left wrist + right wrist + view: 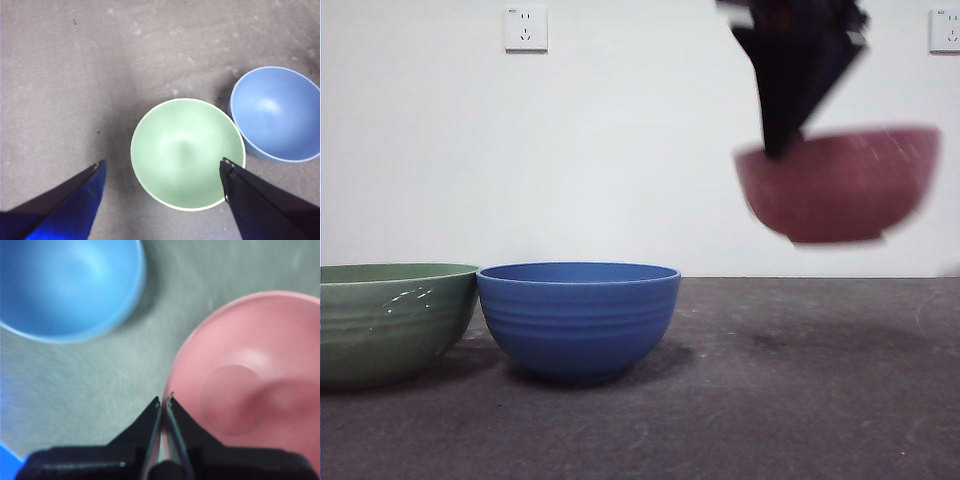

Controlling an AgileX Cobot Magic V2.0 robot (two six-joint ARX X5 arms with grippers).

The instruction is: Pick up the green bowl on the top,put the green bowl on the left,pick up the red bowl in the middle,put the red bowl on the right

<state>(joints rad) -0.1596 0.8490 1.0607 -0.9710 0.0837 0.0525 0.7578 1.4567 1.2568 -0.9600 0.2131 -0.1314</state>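
The table [800,400] lies well below the right gripper [164,402], which pinches the red bowl [840,185] by its rim, airborne for placing rightward. The green bowl [187,152] sits beneath the wide-open left gripper [162,170], touching the blue bowl [578,315].

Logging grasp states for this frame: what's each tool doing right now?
Left tool: open, holding nothing, above the green bowl.
Right tool: closed on the rim of the red bowl, held in the air.
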